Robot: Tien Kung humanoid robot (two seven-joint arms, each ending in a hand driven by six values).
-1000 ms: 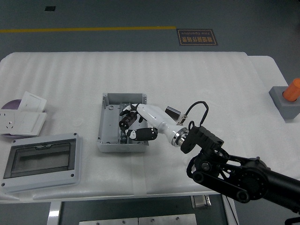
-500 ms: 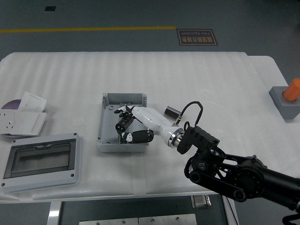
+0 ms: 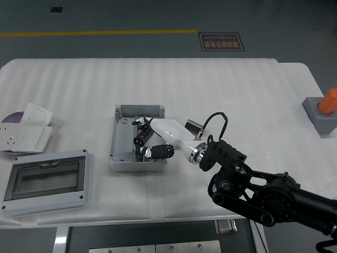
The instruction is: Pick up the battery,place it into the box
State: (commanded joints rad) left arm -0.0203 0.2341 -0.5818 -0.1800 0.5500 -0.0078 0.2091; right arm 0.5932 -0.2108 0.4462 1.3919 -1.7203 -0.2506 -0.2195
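Observation:
An open grey box (image 3: 120, 112) stands left of the table's middle. My right hand (image 3: 149, 142), white with black fingers, reaches into it from the lower right. Its fingers are curled on a small dark cylindrical battery (image 3: 141, 138), which sits low inside the box over its floor. The hand hides much of the battery and the box's right half. My left arm does not show.
A small metallic piece (image 3: 192, 126) on my right arm shows just right of the box. A grey lid with a clear window (image 3: 46, 182) sits at the front left, with white plates (image 3: 27, 132) and a purple disc (image 3: 10, 117) behind it. A grey block with an orange cylinder (image 3: 324, 108) stands far right.
My right hand, with the battery in it, shifted slightly left and deeper into the box, then came back a little to the right. Nothing else moved.

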